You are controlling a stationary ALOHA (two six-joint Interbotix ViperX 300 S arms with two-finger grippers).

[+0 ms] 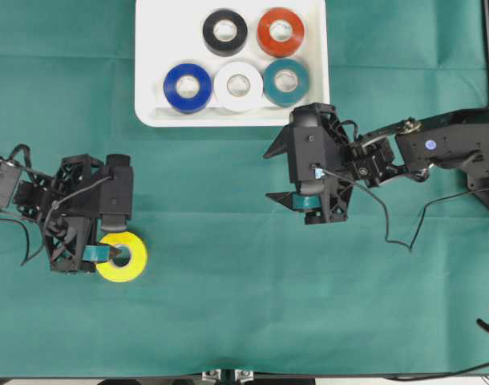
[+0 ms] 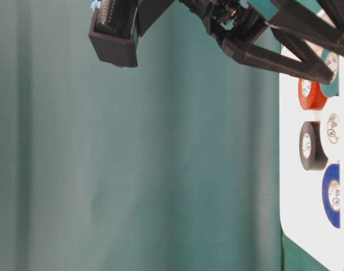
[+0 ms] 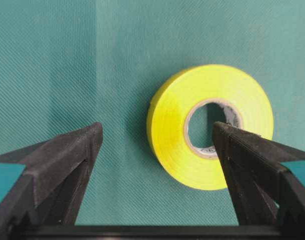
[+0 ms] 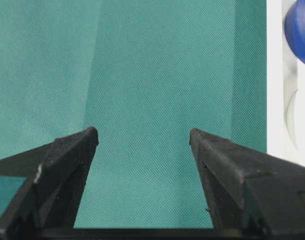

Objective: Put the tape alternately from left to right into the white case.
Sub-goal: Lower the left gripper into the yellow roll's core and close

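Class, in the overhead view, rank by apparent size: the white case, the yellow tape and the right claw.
1. White case
2. Right claw, with its housing
3. Yellow tape
The claw sits nearer the camera, so its size is exaggerated.

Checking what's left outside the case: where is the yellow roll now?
Overhead, the yellow roll lies on the green cloth at lower left, under the open left gripper, outside the case.

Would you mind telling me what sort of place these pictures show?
Probably a robotics lab tabletop rig: a green cloth covers the work surface, two black robot arms reach in from either side, and a white case holds sorted tape rolls.
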